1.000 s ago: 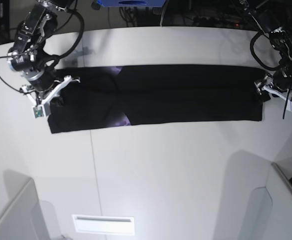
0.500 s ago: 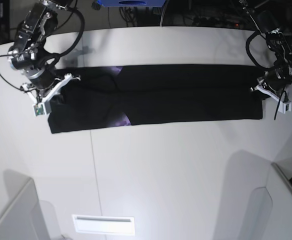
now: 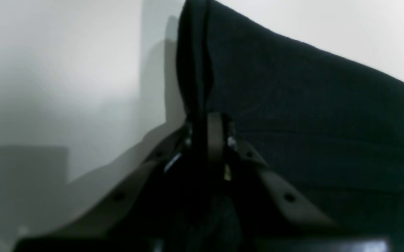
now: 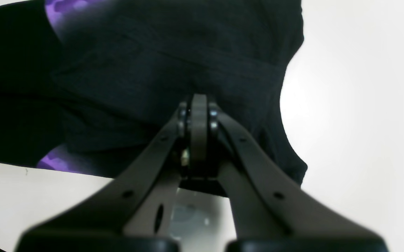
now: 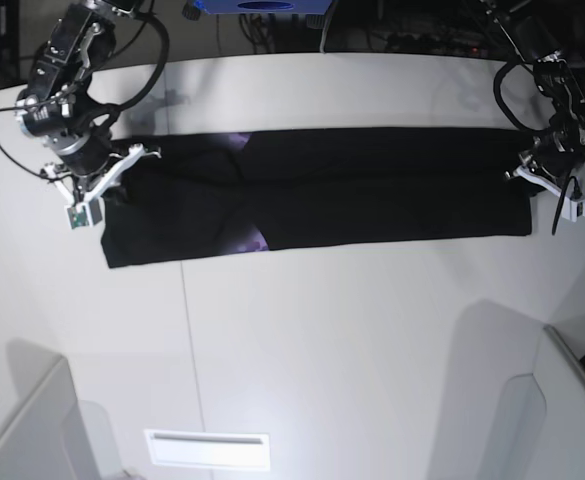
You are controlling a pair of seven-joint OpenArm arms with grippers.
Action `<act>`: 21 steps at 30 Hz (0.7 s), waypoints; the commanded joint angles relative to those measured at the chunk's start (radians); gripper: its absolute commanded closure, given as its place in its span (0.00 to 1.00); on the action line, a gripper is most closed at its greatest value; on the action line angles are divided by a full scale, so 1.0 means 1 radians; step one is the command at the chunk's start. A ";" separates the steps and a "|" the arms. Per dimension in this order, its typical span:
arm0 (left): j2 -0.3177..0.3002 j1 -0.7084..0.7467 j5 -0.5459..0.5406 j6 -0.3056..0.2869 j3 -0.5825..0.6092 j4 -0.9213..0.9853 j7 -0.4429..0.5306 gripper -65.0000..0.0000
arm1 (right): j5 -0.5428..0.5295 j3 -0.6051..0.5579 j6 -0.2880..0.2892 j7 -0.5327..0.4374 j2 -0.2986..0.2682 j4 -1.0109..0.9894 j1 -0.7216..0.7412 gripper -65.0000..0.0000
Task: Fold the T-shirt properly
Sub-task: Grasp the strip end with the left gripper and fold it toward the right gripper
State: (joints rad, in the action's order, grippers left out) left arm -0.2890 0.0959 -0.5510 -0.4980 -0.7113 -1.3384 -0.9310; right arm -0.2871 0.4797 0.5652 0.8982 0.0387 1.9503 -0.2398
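The black T-shirt (image 5: pixel 352 190) lies as a long folded band across the white table, with a small purple print (image 5: pixel 242 238) showing near its left part. My right gripper (image 5: pixel 107 185) is shut on the shirt's left end; in the right wrist view its jaws (image 4: pixel 198 115) pinch black cloth (image 4: pixel 174 63) with purple print beside it. My left gripper (image 5: pixel 528 177) is shut on the shirt's right end; in the left wrist view the jaws (image 3: pixel 205 140) clamp a raised fold of the black cloth (image 3: pixel 310 115).
The white table (image 5: pixel 332 340) runs toward the camera in front of the shirt. A white slot plate (image 5: pixel 208 449) sits near the front edge. Grey panels stand at the front left (image 5: pixel 27 425) and front right (image 5: pixel 572 400). Cables and dark gear lie behind the table.
My left gripper has closed on the shirt's right end, and my right gripper has stayed shut. The band has shifted a little with them.
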 commanded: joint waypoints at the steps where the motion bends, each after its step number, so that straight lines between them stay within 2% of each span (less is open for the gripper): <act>1: -0.020 0.020 -0.002 0.005 -0.005 -0.049 0.008 1.00 | -0.014 0.001 0.002 -0.023 -0.004 0.018 0.007 1.00; 6: -0.009 0.092 -0.004 0.097 0.003 -0.255 0.003 1.00 | -0.014 0.001 0.002 -0.023 -0.004 0.018 0.009 1.00; 14: 0.026 0.156 -0.007 0.203 0.150 -0.439 0.002 1.00 | -0.014 0.001 0.002 -0.023 -0.004 0.018 0.013 1.00; 21: 0.084 0.164 -0.004 0.212 0.261 -0.494 0.000 1.00 | -0.014 0.003 0.002 -0.023 -0.004 0.018 0.013 1.00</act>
State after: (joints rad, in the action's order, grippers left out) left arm -0.1894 0.2646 -0.5468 -0.2840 -0.4438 -1.8126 -0.9463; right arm -0.2874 0.4805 0.5648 0.8948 0.0383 1.9503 -0.2333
